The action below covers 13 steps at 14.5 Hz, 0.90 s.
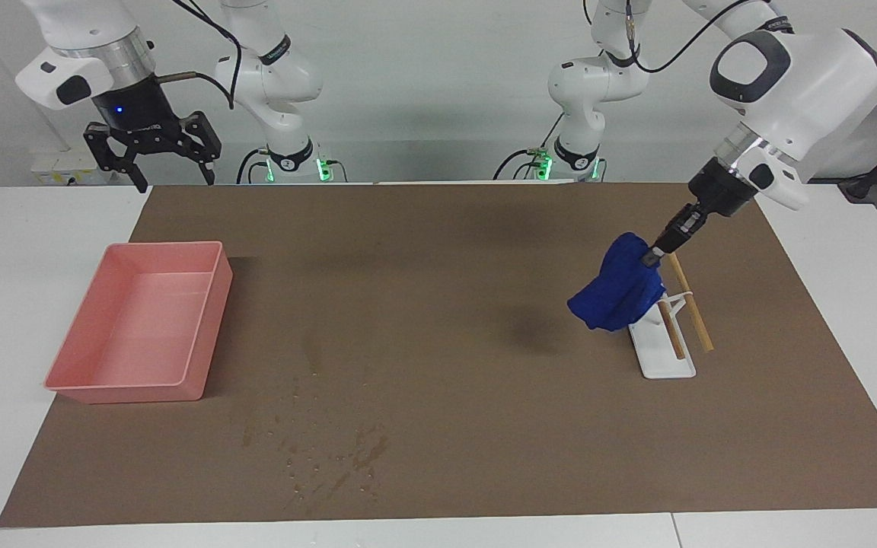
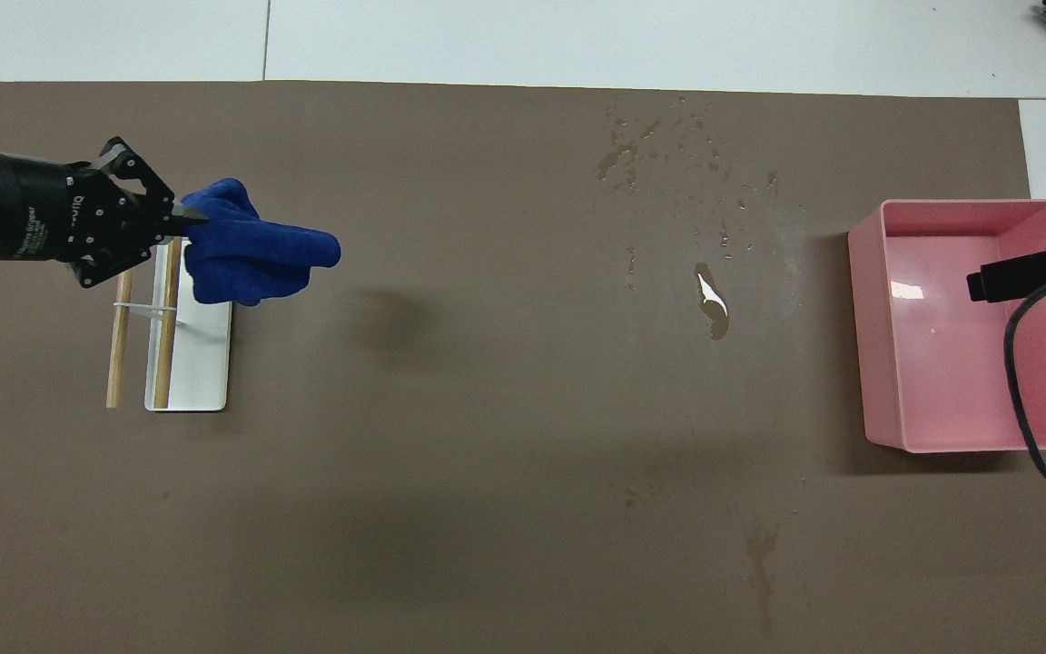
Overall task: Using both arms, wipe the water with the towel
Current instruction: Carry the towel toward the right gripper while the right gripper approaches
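Towel (image 1: 615, 291) in left tool (image 1: 650, 255)

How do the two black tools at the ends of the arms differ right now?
The left tool is shut on a blue towel, lifted over the white rack; the right tool is open and holds nothing. The left tool points slantwise down; the right tool points straight down and waits above the table's edge near the pink tray. Both are black and two-fingered.
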Each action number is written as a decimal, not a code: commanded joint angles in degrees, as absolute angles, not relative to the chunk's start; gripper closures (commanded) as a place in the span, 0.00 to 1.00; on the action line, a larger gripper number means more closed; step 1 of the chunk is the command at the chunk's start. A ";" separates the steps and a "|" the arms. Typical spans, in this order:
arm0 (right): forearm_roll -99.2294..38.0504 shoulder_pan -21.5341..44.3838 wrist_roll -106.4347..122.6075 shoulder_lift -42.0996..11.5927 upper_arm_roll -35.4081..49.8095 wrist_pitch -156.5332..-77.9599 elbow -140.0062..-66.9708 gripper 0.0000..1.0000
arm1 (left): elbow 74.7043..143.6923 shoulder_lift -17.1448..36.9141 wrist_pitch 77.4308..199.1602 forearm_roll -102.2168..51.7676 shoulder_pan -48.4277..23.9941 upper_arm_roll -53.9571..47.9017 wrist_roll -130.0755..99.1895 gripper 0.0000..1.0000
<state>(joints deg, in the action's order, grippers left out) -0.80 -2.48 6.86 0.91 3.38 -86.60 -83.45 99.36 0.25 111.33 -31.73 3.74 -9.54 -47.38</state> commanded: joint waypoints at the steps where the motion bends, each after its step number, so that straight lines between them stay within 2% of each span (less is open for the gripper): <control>1: -0.70 -2.29 6.93 1.85 4.13 -86.31 -84.55 0.00 | 99.67 -0.97 110.65 -37.77 0.72 -10.19 -62.88 1.00; 3: -2.54 -0.98 12.37 3.86 4.66 -88.40 -88.57 0.00 | 99.67 -1.23 111.09 -40.51 -1.92 -10.37 -70.62 1.00; 4: -4.99 -0.36 11.61 4.65 4.75 -92.42 -91.20 0.00 | 99.75 -1.23 111.27 -41.39 -3.06 -10.46 -74.41 1.00; 7: -9.74 4.11 -1.87 7.38 5.01 -101.23 -100.35 0.00 | 100.46 -1.23 116.26 -44.03 -7.63 -10.55 -85.48 1.00; 10: -21.68 5.01 -20.69 7.29 4.92 -101.86 -101.16 0.00 | 102.74 -1.32 124.86 -44.74 -13.08 -10.55 -94.19 1.00; 13: -27.31 5.79 -33.35 6.51 5.01 -103.00 -102.21 0.00 | 105.11 -1.49 133.48 -44.74 -17.04 -10.55 -102.64 1.00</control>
<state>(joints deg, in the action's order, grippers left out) -22.99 5.76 -26.00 5.23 5.00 -100.77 -99.30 102.67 -0.29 128.75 -43.39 -14.60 -11.33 -98.57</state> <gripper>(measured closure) 0.000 0.921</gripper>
